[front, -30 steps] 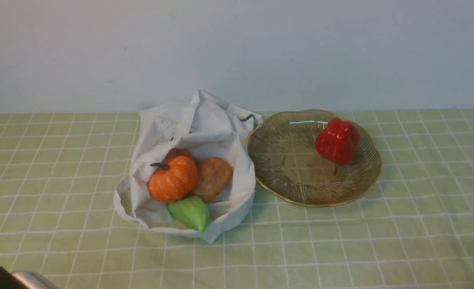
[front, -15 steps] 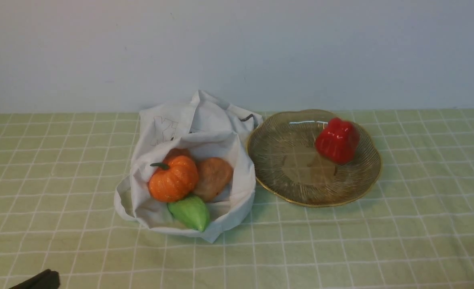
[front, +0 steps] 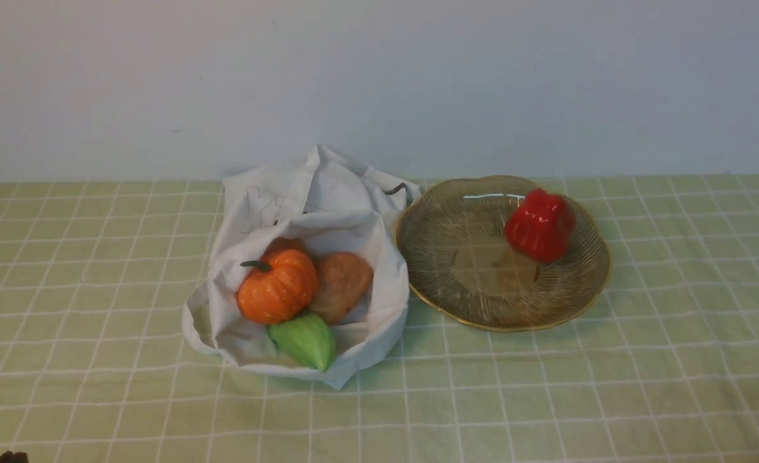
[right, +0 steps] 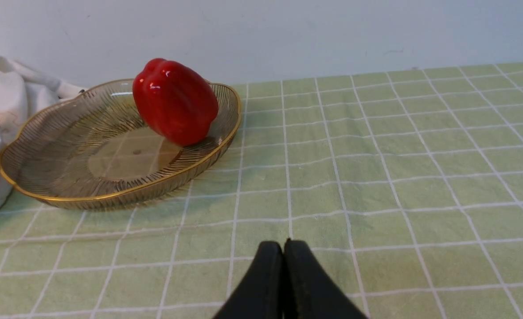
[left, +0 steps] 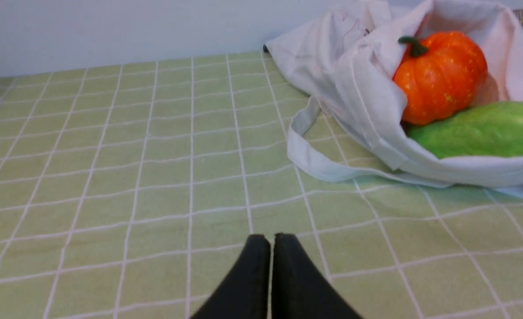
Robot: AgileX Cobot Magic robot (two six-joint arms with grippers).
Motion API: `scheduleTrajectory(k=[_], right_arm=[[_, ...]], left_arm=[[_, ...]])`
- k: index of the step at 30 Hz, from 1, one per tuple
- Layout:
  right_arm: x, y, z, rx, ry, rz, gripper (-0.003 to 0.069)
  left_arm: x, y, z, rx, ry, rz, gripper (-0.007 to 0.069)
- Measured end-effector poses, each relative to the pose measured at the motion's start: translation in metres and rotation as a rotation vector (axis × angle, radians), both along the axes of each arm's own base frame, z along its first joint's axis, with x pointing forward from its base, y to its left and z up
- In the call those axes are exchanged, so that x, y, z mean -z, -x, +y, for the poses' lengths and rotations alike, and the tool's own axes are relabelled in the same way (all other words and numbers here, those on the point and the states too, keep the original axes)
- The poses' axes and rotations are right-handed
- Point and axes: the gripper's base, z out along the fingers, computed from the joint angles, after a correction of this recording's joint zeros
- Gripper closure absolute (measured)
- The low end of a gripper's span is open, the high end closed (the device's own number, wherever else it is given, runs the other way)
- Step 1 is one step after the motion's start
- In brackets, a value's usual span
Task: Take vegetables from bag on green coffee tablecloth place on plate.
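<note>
Nearest, the left gripper (left: 271, 241) and the right gripper (right: 282, 248) are seen with jaws pressed together, nothing held, above the pale green white-gridded tablecloth (front: 547, 386). Farther off, a pointed green gourd (front: 304, 339), ribbed orange pumpkin (front: 276, 286) and brown potato-like lump (front: 342, 283) are held in the soft white cloth bag (front: 328, 199). Beside it, a glossy red bell pepper (front: 540, 225) is rested on the ribbed gold-rimmed glass plate (front: 444, 257).

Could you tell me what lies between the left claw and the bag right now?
Only bare green tablecloth, as the left wrist view shows. The shut left claw sits back from the bag, whose strap handle lies nearest.
</note>
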Motion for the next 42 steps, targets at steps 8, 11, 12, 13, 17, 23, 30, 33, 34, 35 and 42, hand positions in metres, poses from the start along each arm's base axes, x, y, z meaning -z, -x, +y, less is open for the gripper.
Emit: scheduleTrajectory(k=[8, 11, 12, 13, 17, 23, 30, 33, 34, 35, 42], right_arm=[[0.0000, 0.0000, 0.0000, 0.000, 0.000, 0.000, 0.0676], [0.0000, 0.0000, 0.0000, 0.000, 0.000, 0.000, 0.0676], [0.0000, 0.0000, 0.0000, 0.000, 0.000, 0.000, 0.0676], [0.0000, 0.0000, 0.0000, 0.000, 0.000, 0.000, 0.0676], [0.0000, 0.0000, 0.0000, 0.000, 0.000, 0.000, 0.0676], [0.0000, 0.0000, 0.0000, 0.000, 0.000, 0.000, 0.0676], [0.0000, 0.0000, 0.0000, 0.000, 0.000, 0.000, 0.0676], [0.0000, 0.0000, 0.0000, 0.000, 0.000, 0.000, 0.0676], [0.0000, 0.0000, 0.0000, 0.000, 0.000, 0.000, 0.0676], [0.0000, 0.0000, 0.0000, 0.000, 0.000, 0.000, 0.0676], [0.0000, 0.0000, 0.0000, 0.000, 0.000, 0.000, 0.0676]], left_arm=[[0.0011, 0.0001, 0.0019, -0.034, -0.004, 0.010, 0.0629], [0.0011, 0.0001, 0.0025, -0.046, -0.004, 0.010, 0.0629], [0.0011, 0.0001, 0.0025, -0.046, -0.004, 0.010, 0.0629], [0.0011, 0.0001, 0.0026, -0.047, -0.004, 0.010, 0.0629], [0.0011, 0.0001, 0.0026, -0.047, -0.004, 0.010, 0.0629], [0.0011, 0.0001, 0.0026, -0.047, -0.005, 0.010, 0.0629], [0.0011, 0.0001, 0.0026, -0.047, -0.005, 0.010, 0.0629], [0.0011, 0.0001, 0.0026, -0.048, -0.005, 0.010, 0.0629], [0.0011, 0.0001, 0.0026, -0.048, -0.005, 0.010, 0.0629], [0.0011, 0.0001, 0.0026, -0.048, -0.005, 0.010, 0.0629], [0.0011, 0.0001, 0.0027, -0.048, -0.005, 0.010, 0.0629]])
